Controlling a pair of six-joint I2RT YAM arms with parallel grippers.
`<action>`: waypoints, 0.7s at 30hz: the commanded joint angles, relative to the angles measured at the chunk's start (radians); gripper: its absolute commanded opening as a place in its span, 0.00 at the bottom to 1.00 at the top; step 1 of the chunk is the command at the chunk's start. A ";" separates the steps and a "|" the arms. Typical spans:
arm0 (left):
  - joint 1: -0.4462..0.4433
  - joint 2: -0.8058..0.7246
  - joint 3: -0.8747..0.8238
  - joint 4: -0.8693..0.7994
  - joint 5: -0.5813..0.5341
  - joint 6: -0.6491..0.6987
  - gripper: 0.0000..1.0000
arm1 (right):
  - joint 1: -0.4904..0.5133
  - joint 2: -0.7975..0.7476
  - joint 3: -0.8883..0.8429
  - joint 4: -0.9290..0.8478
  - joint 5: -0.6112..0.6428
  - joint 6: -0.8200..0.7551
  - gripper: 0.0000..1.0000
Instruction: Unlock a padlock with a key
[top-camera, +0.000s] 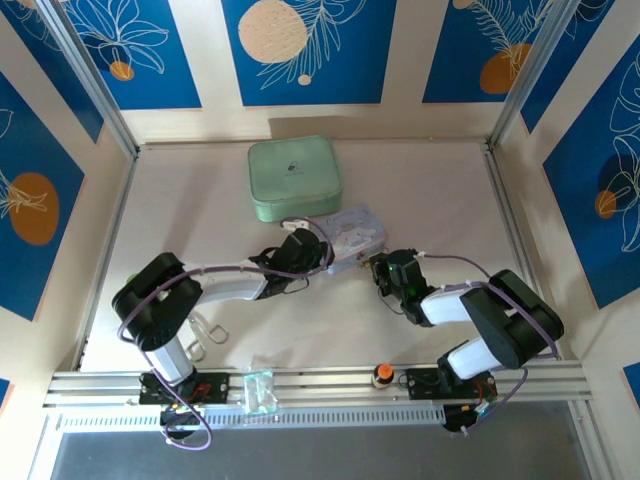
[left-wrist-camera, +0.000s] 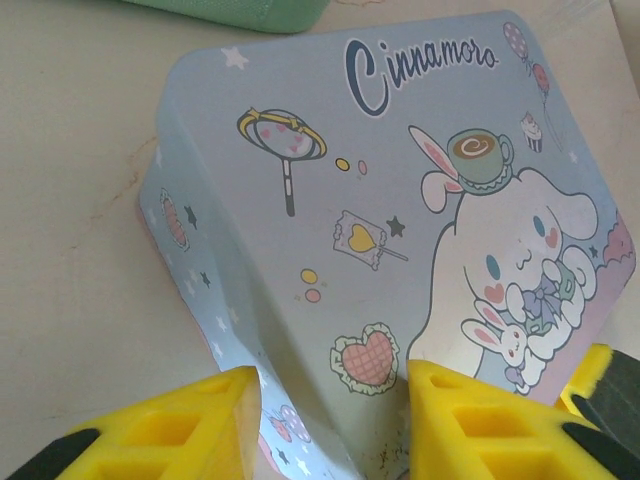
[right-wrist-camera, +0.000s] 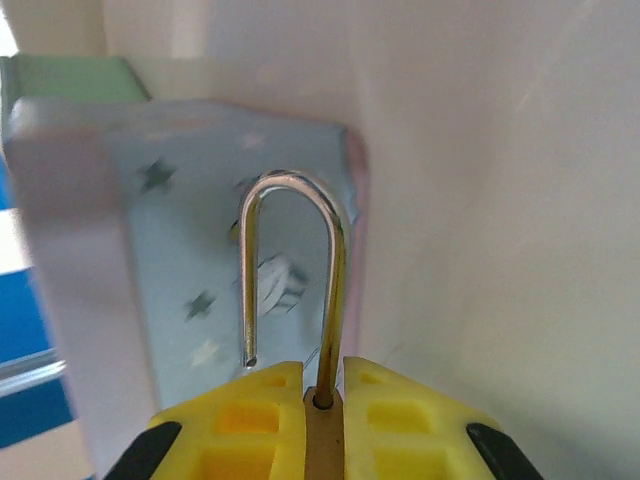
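padlock (right-wrist-camera: 322, 440) (brass sliver, one shackle leg free) pinched in right gripper (right-wrist-camera: 322, 388); left gripper (left-wrist-camera: 330, 400) clamps tin (left-wrist-camera: 400, 180).

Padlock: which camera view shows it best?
The right wrist view: the padlock is close, its silver shackle upright, its brass body clamped in the right end effector. In the top view it is too small to make out.

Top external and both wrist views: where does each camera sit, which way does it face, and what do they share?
Top external: above and behind the robot, looking down at the table; shows left end effector and right end effector.
Left wrist: on that wrist, facing the pale blue cartoon-printed tin; its yellow fingers show.
Right wrist: on that wrist, facing the brass padlock with silver shackle, between its yellow fingers.
Shared: all three see the tin.
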 joint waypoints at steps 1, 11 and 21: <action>0.026 0.067 -0.098 -0.355 -0.038 0.040 0.40 | -0.014 0.029 -0.019 0.068 0.045 0.020 0.00; 0.075 0.055 -0.055 -0.401 -0.059 0.119 0.41 | -0.166 -0.080 0.016 -0.260 -0.391 -0.318 0.00; 0.144 0.060 0.011 -0.421 -0.025 0.180 0.45 | -0.248 -0.016 0.103 -0.612 -0.673 -0.578 0.00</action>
